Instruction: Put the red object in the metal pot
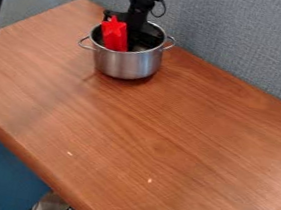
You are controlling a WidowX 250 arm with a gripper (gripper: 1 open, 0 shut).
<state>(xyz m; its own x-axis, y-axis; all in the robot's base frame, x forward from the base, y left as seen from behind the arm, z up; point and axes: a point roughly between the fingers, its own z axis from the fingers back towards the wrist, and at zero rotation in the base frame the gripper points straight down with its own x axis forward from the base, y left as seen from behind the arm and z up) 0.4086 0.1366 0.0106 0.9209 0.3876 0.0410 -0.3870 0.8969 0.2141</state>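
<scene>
While the red object (pixel 113 36) is seen upright at the metal pot's (pixel 126 63) ten o'clock, gripper (pixel 131 35) closed, contents unclear, the rim could be snagged by careless lifting

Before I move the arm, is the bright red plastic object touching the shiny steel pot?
Touching: the camera view shows the red object inside the steel pot, leaning on its rim.

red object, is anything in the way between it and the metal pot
Nothing visible stands in the way: the red object already sits at the mouth of the metal pot, its upper part showing above the near rim. Whether the black gripper, down at the pot's far side, touches it is unclear.
</scene>
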